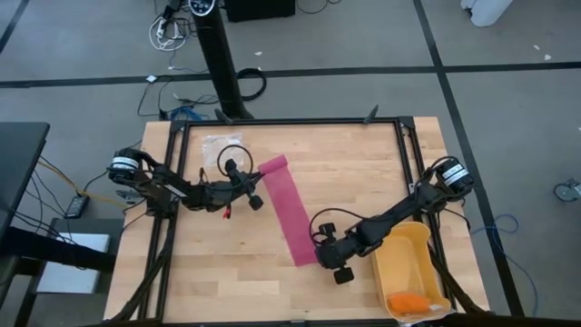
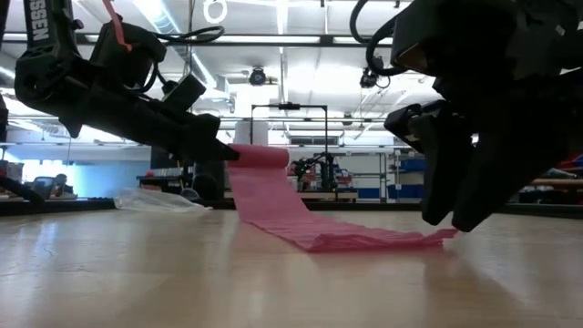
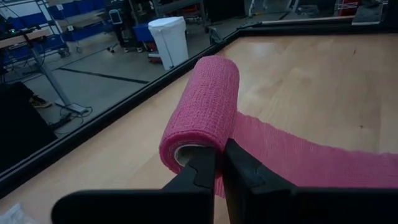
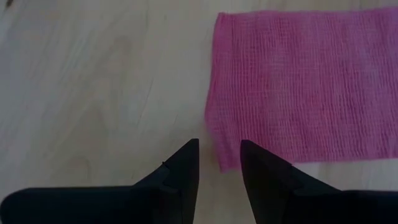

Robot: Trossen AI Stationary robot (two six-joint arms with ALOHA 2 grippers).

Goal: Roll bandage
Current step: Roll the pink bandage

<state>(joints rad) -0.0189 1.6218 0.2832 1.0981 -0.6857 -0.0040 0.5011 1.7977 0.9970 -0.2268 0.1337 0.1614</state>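
Note:
The pink bandage is partly wound into a roll (image 3: 202, 106) at its far end. The rest is a flat strip (image 1: 289, 213) running toward the near edge, where its free end (image 4: 298, 87) lies on the table. My left gripper (image 3: 219, 165) is shut on the roll, which is raised off the table (image 2: 260, 157). My right gripper (image 4: 219, 152) is open and points down at the free end's corner (image 4: 222, 163), one finger on either side. I cannot tell whether it touches the cloth. My left gripper holds the roll at its open end (image 3: 186, 163), by the hollow core. One finger (image 3: 202, 165) lies over the core's mouth and the other (image 3: 239, 162) outside, where the strip leaves the roll. The fingers come level from the table's left. The roll is lifted clear, and the strip slopes down to the table.
A clear crinkled plastic bag (image 1: 222, 145) lies at the far left of the table, behind my left gripper. A yellow bin (image 1: 404, 263) holding a small orange object (image 1: 408, 302) stands at the near right, beside my right arm. A black frame (image 1: 290, 122) rims the table.

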